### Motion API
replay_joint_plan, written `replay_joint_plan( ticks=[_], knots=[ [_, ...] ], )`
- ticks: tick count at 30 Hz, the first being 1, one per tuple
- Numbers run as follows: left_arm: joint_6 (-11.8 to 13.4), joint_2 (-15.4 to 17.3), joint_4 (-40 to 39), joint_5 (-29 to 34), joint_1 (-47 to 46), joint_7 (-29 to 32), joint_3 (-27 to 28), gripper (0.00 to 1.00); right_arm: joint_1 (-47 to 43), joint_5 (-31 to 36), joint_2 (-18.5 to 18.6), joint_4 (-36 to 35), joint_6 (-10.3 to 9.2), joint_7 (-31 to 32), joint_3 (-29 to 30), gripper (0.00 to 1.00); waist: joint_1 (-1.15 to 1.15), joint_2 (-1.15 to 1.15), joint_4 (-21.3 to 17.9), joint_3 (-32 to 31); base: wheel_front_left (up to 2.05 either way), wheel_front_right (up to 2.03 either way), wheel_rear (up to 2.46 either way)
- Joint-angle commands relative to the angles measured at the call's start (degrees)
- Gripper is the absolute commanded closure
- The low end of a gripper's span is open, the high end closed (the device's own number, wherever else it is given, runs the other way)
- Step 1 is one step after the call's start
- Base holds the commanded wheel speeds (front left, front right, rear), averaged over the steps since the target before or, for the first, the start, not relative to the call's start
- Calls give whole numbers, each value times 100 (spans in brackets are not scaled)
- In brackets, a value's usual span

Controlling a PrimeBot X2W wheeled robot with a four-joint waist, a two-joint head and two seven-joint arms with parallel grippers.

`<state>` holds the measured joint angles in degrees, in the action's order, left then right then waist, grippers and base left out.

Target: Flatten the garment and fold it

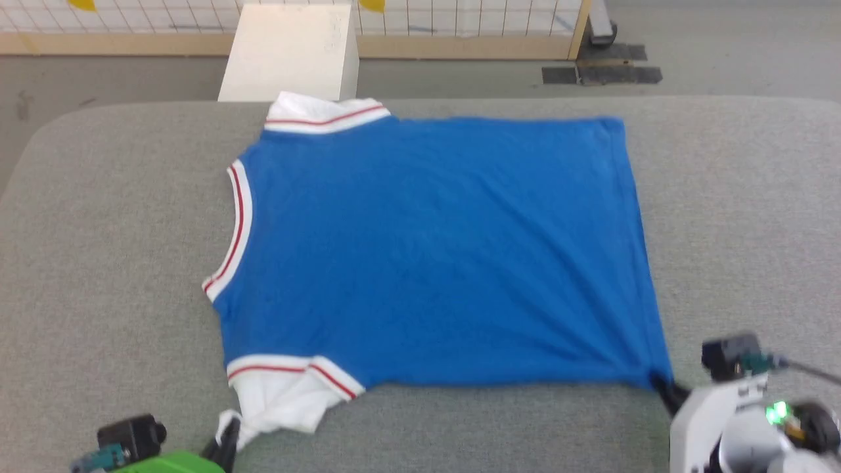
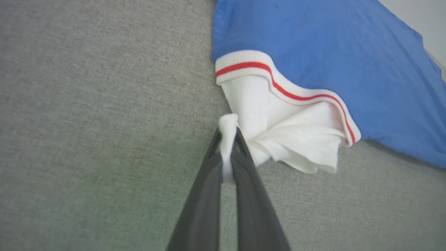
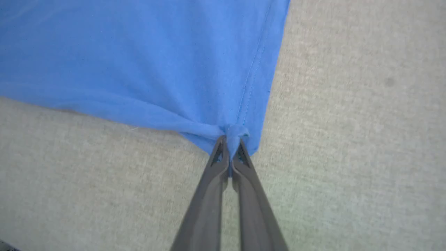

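Note:
The garment (image 1: 433, 249) is a bright blue T-shirt lying spread on the grey table, collar to the left and hem to the right. Its near white sleeve (image 1: 282, 394) is crumpled at the lower left. My left gripper (image 1: 230, 433) is shut on that sleeve's edge; the left wrist view shows white cloth (image 2: 296, 139) pinched at my left gripper (image 2: 228, 137). My right gripper (image 1: 663, 384) is shut on the near hem corner, with blue fabric (image 3: 139, 62) bunched at my right gripper (image 3: 232, 141) and the hem pulled taut.
The grey padded table (image 1: 105, 230) has free room to the left, right and front of the shirt. A white box (image 1: 292, 52) stands on the floor behind the table's far edge, before a wire-grid fence (image 1: 460, 20). Dark tape patches (image 1: 601, 69) mark the floor at the back right.

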<state>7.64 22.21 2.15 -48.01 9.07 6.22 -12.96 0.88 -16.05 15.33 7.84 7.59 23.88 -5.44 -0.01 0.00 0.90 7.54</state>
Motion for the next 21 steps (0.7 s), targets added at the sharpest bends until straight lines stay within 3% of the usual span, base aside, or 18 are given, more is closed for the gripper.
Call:
replay_joint_plan(
  ticks=[1,6,13,17,21],
  knots=[
    [34,0,-5,40,169,-9,-36,100,-254,43,-69,-87,-10,130,81,100,1,0,-56,-71,0,0,0],
    [166,113,-28,443,358,-178,-212,100,-703,146,-295,-326,-10,40,440,100,1,0,-122,-72,0,0,0],
    [481,130,7,1561,4,-1580,-243,100,-690,320,-564,-377,-10,-1282,460,100,1,0,-194,-40,0,0,0],
    [492,107,60,1927,-477,-1951,-225,100,-463,394,-534,-254,-10,-1767,337,100,1,0,-208,16,0,0,0],
    [413,154,95,2230,-1242,-1996,-292,100,-49,391,-446,-128,-10,-1840,225,100,1,0,-206,165,0,0,0]
  ],
)
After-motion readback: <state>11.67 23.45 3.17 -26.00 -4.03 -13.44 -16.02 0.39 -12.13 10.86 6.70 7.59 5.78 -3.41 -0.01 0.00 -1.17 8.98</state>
